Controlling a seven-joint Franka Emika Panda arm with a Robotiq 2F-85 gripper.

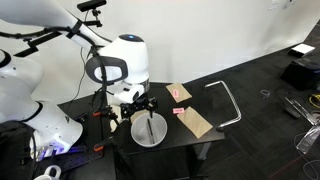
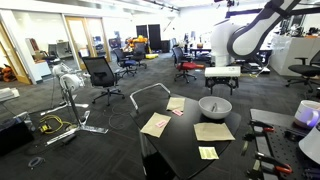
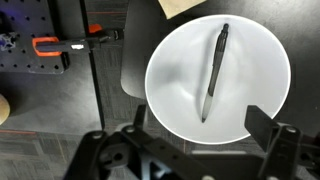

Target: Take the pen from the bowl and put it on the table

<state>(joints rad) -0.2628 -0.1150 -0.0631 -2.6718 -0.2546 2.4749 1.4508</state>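
The dark pen [image 3: 214, 73] lies inside the white bowl [image 3: 175, 90], running near-vertically in the wrist view. It shows as a thin dark line in the bowl [image 1: 148, 131] in an exterior view. The bowl [image 2: 215, 107] sits on the small black table [image 2: 190, 150]. My gripper [image 3: 198, 135] hangs above the bowl with its fingers spread wide and empty; it shows over the bowl in both exterior views [image 1: 133, 105] [image 2: 221, 82].
Tan paper pieces lie on the table [image 2: 155, 124] [image 2: 213, 131] [image 1: 178, 93], with small pink and yellow notes. An orange-handled clamp [image 3: 60, 45] sits at the table's side. A metal frame [image 1: 225, 100] stands on the floor, office chairs [image 2: 100, 72] beyond.
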